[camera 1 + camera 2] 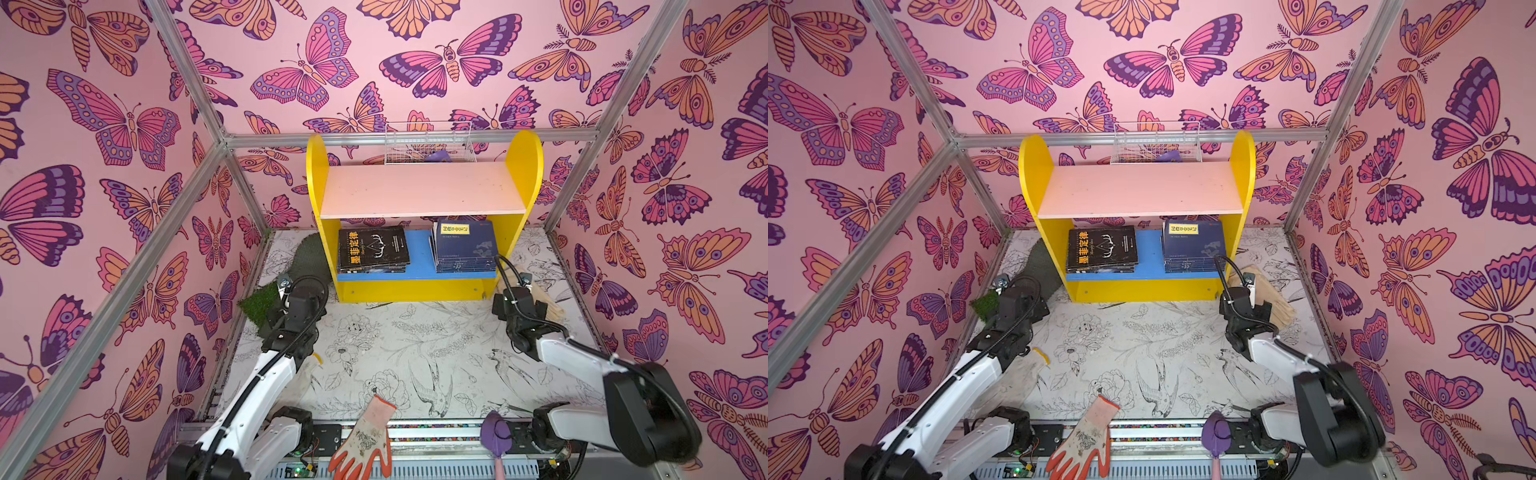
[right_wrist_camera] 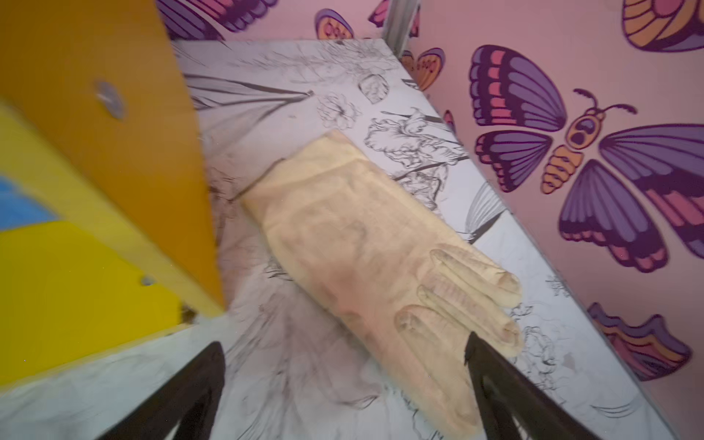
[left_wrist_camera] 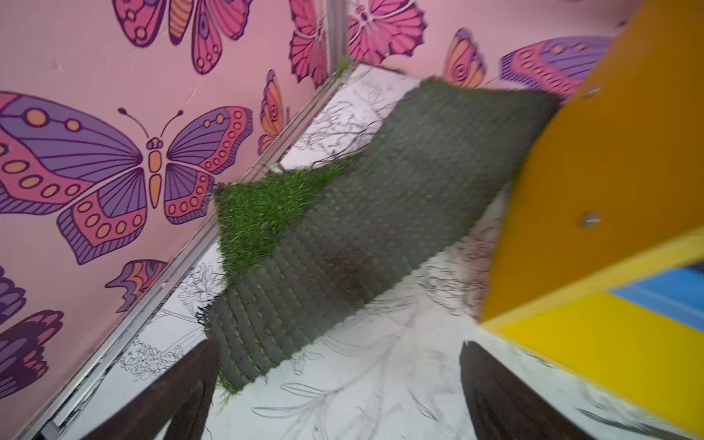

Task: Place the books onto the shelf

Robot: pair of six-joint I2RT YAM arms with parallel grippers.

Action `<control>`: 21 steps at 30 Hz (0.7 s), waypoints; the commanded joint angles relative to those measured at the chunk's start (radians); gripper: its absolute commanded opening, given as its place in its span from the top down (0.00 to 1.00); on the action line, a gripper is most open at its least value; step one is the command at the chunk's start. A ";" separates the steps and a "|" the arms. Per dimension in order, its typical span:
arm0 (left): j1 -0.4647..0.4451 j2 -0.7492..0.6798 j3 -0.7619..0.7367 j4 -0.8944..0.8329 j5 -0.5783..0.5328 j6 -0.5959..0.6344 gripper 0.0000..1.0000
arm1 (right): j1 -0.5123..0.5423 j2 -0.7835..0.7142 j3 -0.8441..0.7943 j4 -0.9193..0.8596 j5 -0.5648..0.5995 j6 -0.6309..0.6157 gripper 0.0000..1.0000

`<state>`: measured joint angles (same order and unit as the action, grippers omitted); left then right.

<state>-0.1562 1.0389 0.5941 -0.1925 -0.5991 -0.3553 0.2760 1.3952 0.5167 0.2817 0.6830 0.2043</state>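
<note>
Butterfly wallpaper in pink closes in a white tabletop printed with birds and flowers.

In both top views the shelf stands at the back. On its blue lower board lie two flat stacks, well apart: the dark books on the left and the navy books on the right. A wire basket hangs behind. The left arm sits near the shelf's left foot over a turf piece. The right arm sits near the right foot, beside a cream glove. An orange-palmed glove and a purple trowel lie at the near edge.

On the left wrist view the left jaws are released, spread wide with nothing between them. The turf piece lies ahead, just beside the shelf's yellow side.

On the right wrist view the right jaws are likewise released and empty. One tip overlaps the cream glove's fingers; whether it touches them I cannot tell.
</note>
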 commanded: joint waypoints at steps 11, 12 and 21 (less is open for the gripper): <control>0.084 0.450 -0.053 0.720 0.229 0.319 0.01 | -0.198 0.072 -0.119 0.499 -0.321 -0.114 0.01; 0.090 0.470 -0.073 0.771 0.264 0.323 0.01 | -0.220 0.131 -0.155 0.637 -0.366 -0.115 0.01; 0.125 0.496 -0.221 1.067 0.399 0.345 0.01 | -0.219 0.112 -0.148 0.596 -0.376 -0.123 0.01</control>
<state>-0.0460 1.5478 0.3656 0.7845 -0.2611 -0.0231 0.0544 1.5185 0.3561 0.8478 0.3416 0.0711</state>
